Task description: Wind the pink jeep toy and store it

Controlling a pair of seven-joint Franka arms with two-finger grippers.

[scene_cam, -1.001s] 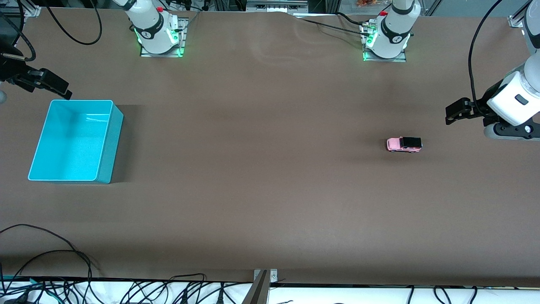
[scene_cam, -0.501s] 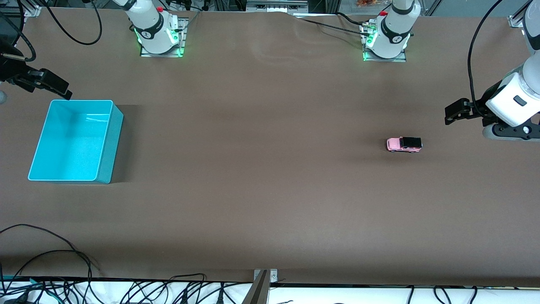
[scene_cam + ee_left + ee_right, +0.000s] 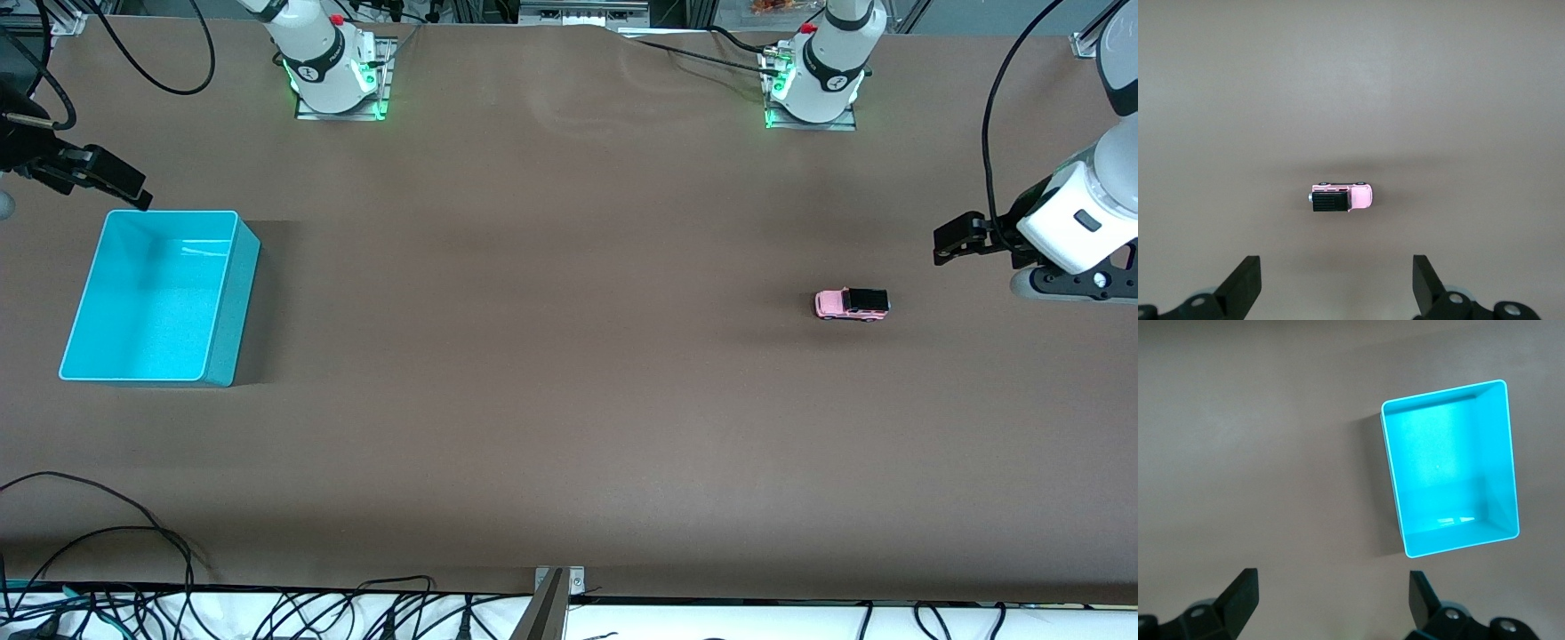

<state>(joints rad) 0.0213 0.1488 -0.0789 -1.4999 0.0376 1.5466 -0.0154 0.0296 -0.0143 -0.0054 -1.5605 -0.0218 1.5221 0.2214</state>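
The pink jeep toy, pale pink with a black rear top, stands on its wheels on the brown table toward the left arm's end. It also shows in the left wrist view. My left gripper hangs open and empty in the air beside the jeep, at the table's end; its fingertips frame bare table. The turquoise bin stands empty at the right arm's end and shows in the right wrist view. My right gripper is open and empty, up by the bin's corner.
The two arm bases stand along the table's edge farthest from the front camera. Loose black cables lie along the edge nearest the camera. A wide stretch of bare brown table lies between bin and jeep.
My left gripper has drifted slightly toward the jeep and lower in the front view. The jeep, the bin and the right arm have not moved.
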